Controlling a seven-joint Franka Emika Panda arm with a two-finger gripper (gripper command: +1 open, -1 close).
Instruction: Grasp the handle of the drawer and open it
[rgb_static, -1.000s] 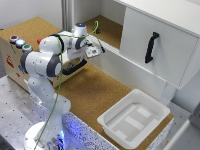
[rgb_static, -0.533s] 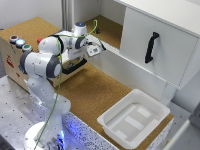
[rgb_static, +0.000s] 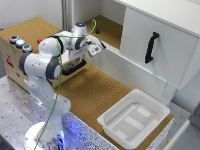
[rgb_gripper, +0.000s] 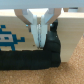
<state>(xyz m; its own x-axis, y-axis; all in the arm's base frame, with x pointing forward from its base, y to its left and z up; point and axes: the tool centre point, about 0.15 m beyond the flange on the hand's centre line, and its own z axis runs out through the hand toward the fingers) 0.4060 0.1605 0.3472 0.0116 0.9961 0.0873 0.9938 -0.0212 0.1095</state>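
Note:
The drawer (rgb_static: 60, 75) is the light wooden front of a box at the exterior view's left, and its black bar handle (rgb_static: 75, 66) sticks out toward the cork floor. My forearm hides little of my gripper (rgb_static: 80, 60) there. In the wrist view the gripper (rgb_gripper: 39, 44) points at the wooden drawer front (rgb_gripper: 15, 25), which carries a blue pixel sticker. Its white fingers (rgb_gripper: 34, 30) stand close together with only a slim gap. Their tips rest against the black handle (rgb_gripper: 52, 52) near its curved end. The bar is not clasped between them.
Coloured round buttons (rgb_static: 20, 43) sit on top of the wooden box. A white cabinet panel with a vertical black handle (rgb_static: 151, 47) stands at the exterior view's right. A white plastic tray (rgb_static: 134, 117) lies on the cork floor, near the front.

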